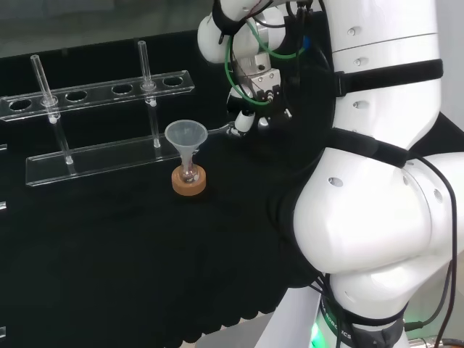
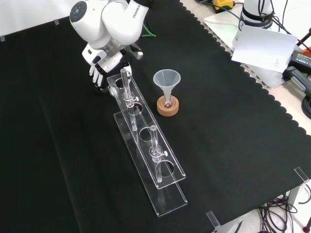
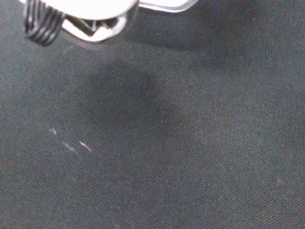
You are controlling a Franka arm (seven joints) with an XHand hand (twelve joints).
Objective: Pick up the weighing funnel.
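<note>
The black and white robot hand [image 1: 246, 116] is positioned low over the black cloth [image 1: 109, 254], at the right end of the clear plastic test-tube rack [image 1: 101, 156] in the head view. In the front view the hand [image 2: 101, 73] is at the far end of the rack [image 2: 146, 141], its fingers curled downward.

The small clear weighing funnel [image 1: 220, 131] projects from the curled fingers toward the left of the head view, clear of the cloth (its outline is faint against the black). The hand is closed around it. In the wrist view a clear edge of the piece [image 3: 167, 5] sits beside the blurred white part of the hand [image 3: 81, 7].

The big clear cone-shaped funnel [image 1: 186, 136] stands mouth up in a small flask on a round cork ring [image 1: 189, 182], just left of the weighing funnel's tip. Two thin glass tubes [image 2: 125, 82] [image 2: 154, 141] stand upright in the rack.
</note>
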